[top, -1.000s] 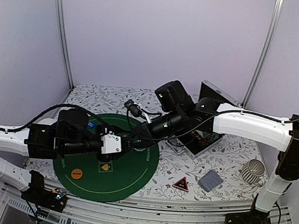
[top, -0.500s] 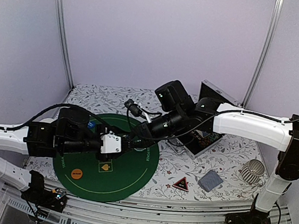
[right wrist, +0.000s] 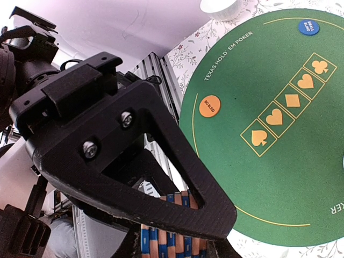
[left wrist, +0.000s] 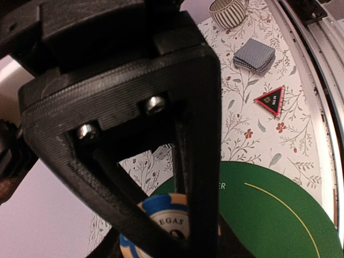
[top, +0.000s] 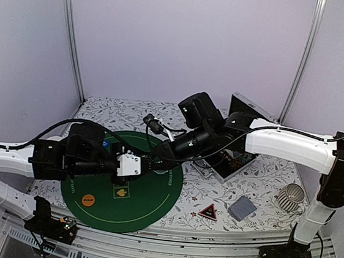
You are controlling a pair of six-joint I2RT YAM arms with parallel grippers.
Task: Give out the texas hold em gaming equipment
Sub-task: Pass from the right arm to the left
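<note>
Top external view: the left arm is seen reaching in from the left edge over a round green poker mat (top: 145,207). An orange disc (top: 89,199) is laid on the mat's near-left part. Above the middle of the mat, the left gripper (top: 146,164) and the right gripper (top: 158,157) are seen tip to tip. Right of the mat, on the floral tablecloth (top: 265,176), a red-black triangle token (top: 208,212) is found. Next come a fanned pile of grey-blue-backed playing cards (top: 242,207) and, furthest right, a white ribbed cup (top: 291,197). An open black case (top: 239,149) is set behind these, just beside the mat's far-right edge.

In the left wrist view, a blue-and-white chip (left wrist: 161,215) lettered with part of "VEGAS" is framed face-on between the left gripper's 2 fingers. Whether those fingers are pressed onto it cannot be told.

In the right wrist view, a stack of striped poker chips (right wrist: 172,228), orange and blue, is clamped between the right gripper's fingers. On the mat beyond, the orange disc is seen near a row of 5 suit boxes. A blue disc (right wrist: 308,27) is laid near the mat's edge, and a white bowl (right wrist: 220,6) is placed just off it.
</note>
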